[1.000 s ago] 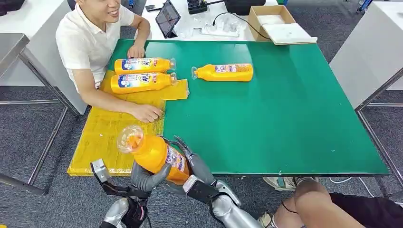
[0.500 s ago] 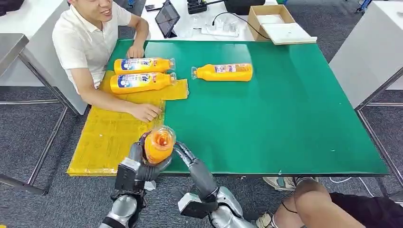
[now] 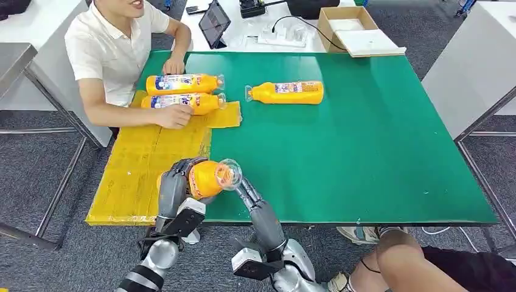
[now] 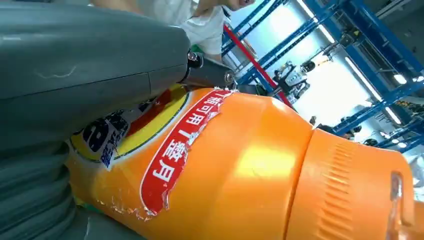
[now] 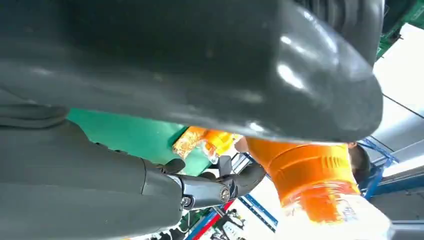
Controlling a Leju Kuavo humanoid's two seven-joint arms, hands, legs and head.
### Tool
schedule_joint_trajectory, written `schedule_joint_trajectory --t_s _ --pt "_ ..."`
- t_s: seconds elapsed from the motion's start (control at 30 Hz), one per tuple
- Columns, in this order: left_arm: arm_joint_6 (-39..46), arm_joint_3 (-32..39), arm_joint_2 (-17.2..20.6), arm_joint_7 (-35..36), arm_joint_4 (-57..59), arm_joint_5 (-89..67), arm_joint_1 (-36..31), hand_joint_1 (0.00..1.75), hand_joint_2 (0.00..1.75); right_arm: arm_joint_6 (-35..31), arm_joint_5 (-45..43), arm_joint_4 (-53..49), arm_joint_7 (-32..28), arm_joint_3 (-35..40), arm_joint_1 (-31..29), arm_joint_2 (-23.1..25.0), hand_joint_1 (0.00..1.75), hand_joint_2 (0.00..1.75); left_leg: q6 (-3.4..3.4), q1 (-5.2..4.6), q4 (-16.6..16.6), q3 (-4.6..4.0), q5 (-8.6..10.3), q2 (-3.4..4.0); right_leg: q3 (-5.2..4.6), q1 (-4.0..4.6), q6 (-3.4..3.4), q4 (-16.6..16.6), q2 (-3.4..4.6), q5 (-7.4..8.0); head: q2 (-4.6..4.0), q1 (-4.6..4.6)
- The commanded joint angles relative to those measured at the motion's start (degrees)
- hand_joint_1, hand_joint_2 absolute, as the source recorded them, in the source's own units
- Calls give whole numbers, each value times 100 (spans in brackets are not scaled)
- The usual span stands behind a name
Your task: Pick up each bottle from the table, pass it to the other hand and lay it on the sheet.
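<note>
Your left hand (image 3: 176, 182) is wrapping its fingers (image 3: 182, 165) around the orange bottle (image 3: 207, 178), holding it over the yellow sheet (image 3: 131, 176). Your right hand's (image 3: 246, 193) fingers are lying apart beside its cap. Farther off, three bottles are lying on the counter (image 3: 365, 152).

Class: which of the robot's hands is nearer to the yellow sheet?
Left. The left hand hangs over the yellow sheet's near right part, gripping the orange bottle. The right hand is over the green table, beside the sheet's edge.
</note>
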Motion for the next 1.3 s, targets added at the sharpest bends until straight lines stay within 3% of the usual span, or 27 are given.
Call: schedule_joint_trajectory --t_s 0.03,0.33,0.57,0.8,1.0,1.13,1.17,1.27,1.3 --pt "577 -169 140 1216 2407 -1937 -1350 175 175 21 28 68 31 -102 -67 -7 0 0 -8 3 -7 17 1 -13 21 4 -9 -5 -19 -5 0 0" --pt "221 123 50 1754 4254 -2063 -2269 175 175 83 -50 -115 30 -156 1 -28 0 0 -12 8 -2 29 -4 -9 34 10 -13 -3 -21 -8 0 4" --pt "228 136 55 1725 4291 -2058 -2287 175 175 93 -56 -127 31 -157 3 -28 0 0 -7 3 -4 20 0 9 18 4 -7 -3 1 1 0 0" --pt "96 248 192 2284 4763 -2276 -2540 175 175 -134 -193 -298 39 -339 90 15 0 0 -10 6 -5 30 -4 22 25 6 -11 -3 10 1 0 0" --pt "-869 -104 211 2964 5033 -2852 -2654 175 175 -98 -211 -224 56 -354 35 31 0 0 -13 7 -8 45 -6 25 39 8 -14 -3 10 -2 0 -2" --pt "-1442 -263 149 2995 5010 -3059 -2645 171 175 -67 -183 -219 90 -405 44 -7 0 0 -10 3 -10 49 -4 31 39 4 -11 -4 16 1 0 -2" --pt "-1485 -266 136 2969 4999 -3060 -2642 131 175 -60 -184 -210 92 -416 46 -16 0 0 -8 1 -9 48 -3 28 39 2 -9 -3 14 2 0 -2" --pt "-1496 -266 122 2971 4991 -3061 -2647 131 175 -52 -185 -202 90 -421 49 -29 0 0 -8 1 -10 61 -2 25 55 1 -9 -5 10 1 0 -2" --pt "-1557 -244 121 2925 4975 -3033 -2645 30 175 -56 -185 -189 95 -435 47 -18 0 0 -7 1 -10 62 -2 24 57 1 -8 -5 10 1 0 2"
